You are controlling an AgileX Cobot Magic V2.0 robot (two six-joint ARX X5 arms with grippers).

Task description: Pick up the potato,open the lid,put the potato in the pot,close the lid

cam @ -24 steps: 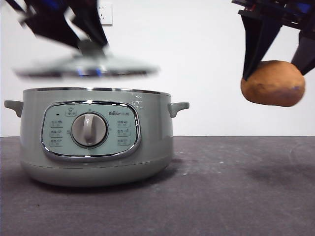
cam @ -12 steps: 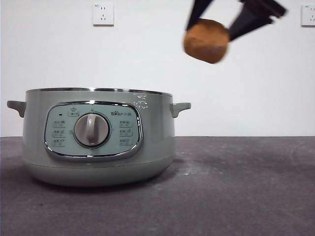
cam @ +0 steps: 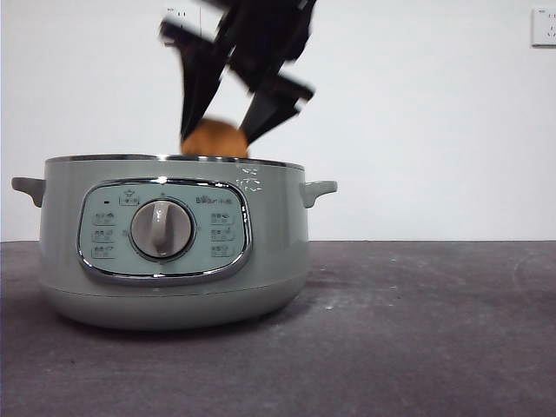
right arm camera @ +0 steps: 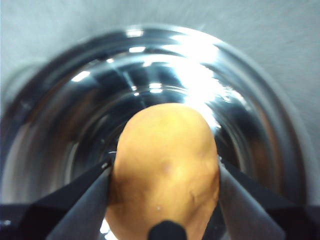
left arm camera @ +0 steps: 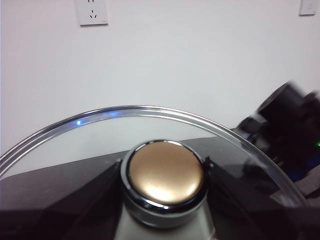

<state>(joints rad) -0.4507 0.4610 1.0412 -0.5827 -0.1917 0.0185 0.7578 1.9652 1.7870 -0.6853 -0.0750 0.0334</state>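
The pale green pot (cam: 174, 239) stands at the left of the front view with no lid on it. My right gripper (cam: 217, 139) comes down from above and is shut on the orange-brown potato (cam: 215, 139), which dips just behind the pot's rim. In the right wrist view the potato (right arm camera: 165, 172) hangs between the jaws over the shiny steel inside of the pot (right arm camera: 60, 115). My left gripper (left arm camera: 162, 175) is shut on the knob (left arm camera: 164, 172) of the glass lid (left arm camera: 100, 125) and holds it lifted, out of the front view.
The dark grey table (cam: 417, 330) stretches to the right of the pot. A white wall with sockets (cam: 543, 26) stands behind. The right arm (left arm camera: 290, 130) shows as a dark blurred shape in the left wrist view.
My right gripper has carried the potato from high on the right leftward and down to the pot's opening. The lid, seen just above the pot a second ago, has left the front view.
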